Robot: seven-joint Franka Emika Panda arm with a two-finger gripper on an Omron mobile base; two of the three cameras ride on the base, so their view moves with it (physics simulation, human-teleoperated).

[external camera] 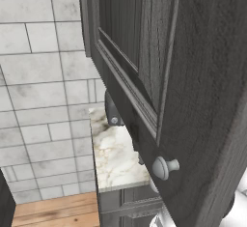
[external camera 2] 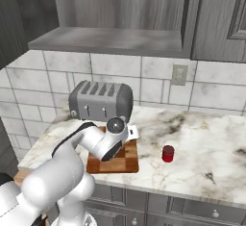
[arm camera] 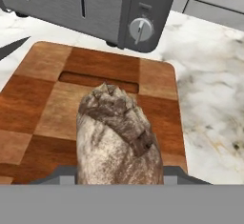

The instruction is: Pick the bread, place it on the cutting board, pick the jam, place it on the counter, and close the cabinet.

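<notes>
Clamped on the bread (arm camera: 118,139), a chunky brown loaf piece with a darker, cracked crust, the two-finger gripper (arm camera: 119,176) has its jaws drawn in against the loaf's sides, low in the hand view. Its dark finger tips are mostly hidden behind the loaf, so only their grey edges show to either side. Beneath the loaf lies the cutting board (arm camera: 157,82), a rectangular wooden board in a checker of light and dark reddish-brown blocks with a slot cut near its far edge; whether the loaf touches the board cannot be told.

Just beyond the board stands a grey metal four-slot toaster (external camera 2: 101,101) with a round silver dial on its end. In the right base view the white arm bends down over the board, hiding the gripper. Both rest on the counter (external camera 2: 206,143), a white-and-beige marbled stone worktop with brownish veins. A small red jar (external camera 2: 167,153) stands on that worktop, near the board's right side and apart from it.

In the left base view the cabinet (external camera: 193,76), dark grey wood-grain with a recessed-panel door and a round pale grey knob (external camera: 164,167), has its door swung open.
</notes>
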